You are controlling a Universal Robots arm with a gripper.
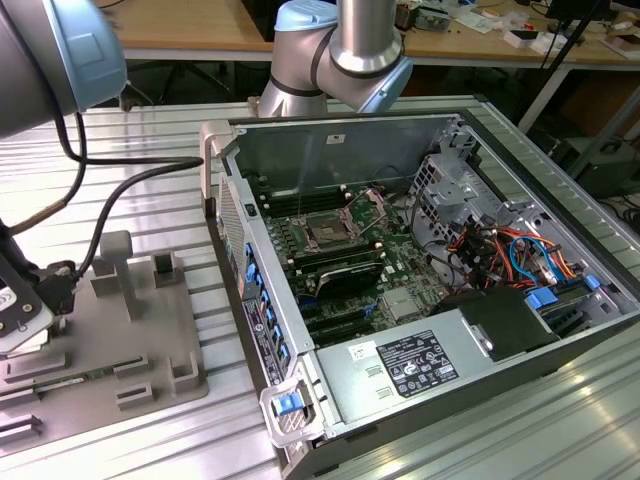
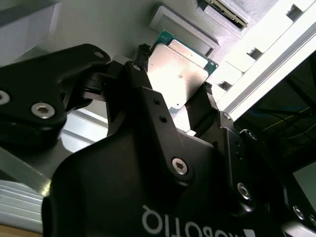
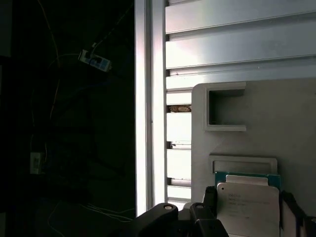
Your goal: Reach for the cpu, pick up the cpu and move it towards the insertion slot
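The cpu, a flat silvery square with a green rim, lies low on the grey fixture at the exterior view's left. In both wrist views my gripper straddles it, and the black fingers press against two opposite edges, so it is shut on the cpu. The gripper sits at the fixture's left end. Far from it, the insertion slot is in the middle of the motherboard inside the opened computer case, its silver frame hinged up.
The grey fixture has raised blocks and posts between the gripper and the case. The case's side wall stands upright beside the fixture. A grey power-supply box lies along the case's near side, and cables and a drive cage fill the case's right side. The ribbed aluminium table edge is near.
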